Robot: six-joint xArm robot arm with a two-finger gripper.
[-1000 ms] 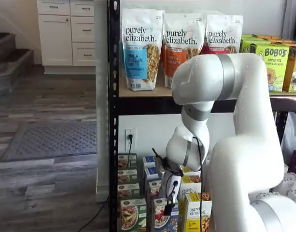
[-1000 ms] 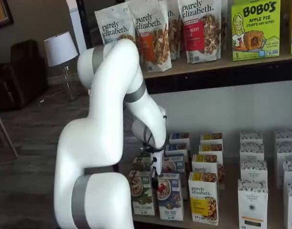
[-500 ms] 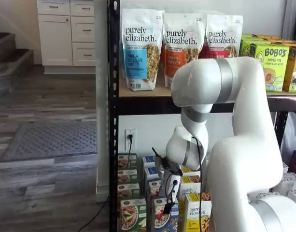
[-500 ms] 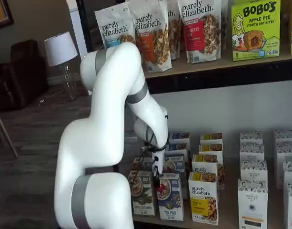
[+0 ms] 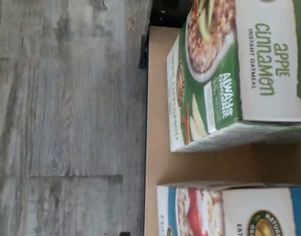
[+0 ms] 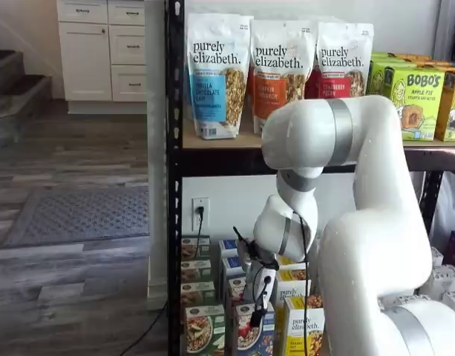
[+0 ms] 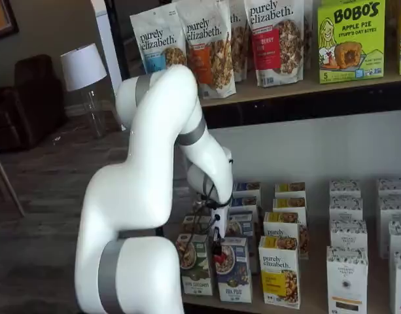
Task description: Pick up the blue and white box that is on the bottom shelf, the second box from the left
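Your tool [image 7: 216, 248] hangs from the white arm [image 7: 154, 170] at the front edge of the bottom shelf [image 7: 305, 302], just in front of the blue and white box [image 7: 233, 269]. In both shelf views you see only dark fingers side-on with a cable beside them, so no gap shows there; going by its setting, the tool is spread as wide as it goes, and nothing is between the fingers.

The blue and white box stands upright in the front row of the bottom shelf, with a bowl and red berries on its face. Just beside it on one side is the green and white apple cinnamon oatmeal box [image 7: 193, 265], and on the other side the yellow and white purely elizabeth box [image 7: 279, 271]. More small boxes stand in rows behind these three. In a shelf view you find the same front row low down, with the tool [image 6: 257, 319] in front of the blue and white box [image 6: 249, 334].

In the wrist view, turned on its side, you look at the apple cinnamon oatmeal box [image 5: 238, 73] and part of the blue and white box [image 5: 229, 211], apart from each other by a strip of tan shelf board [image 5: 157, 162], with grey wood floor [image 5: 67, 118] beyond the shelf edge.

On the shelf above stand tall purely elizabeth granola bags [image 6: 216, 74] and green Bobo's boxes [image 7: 350, 39].
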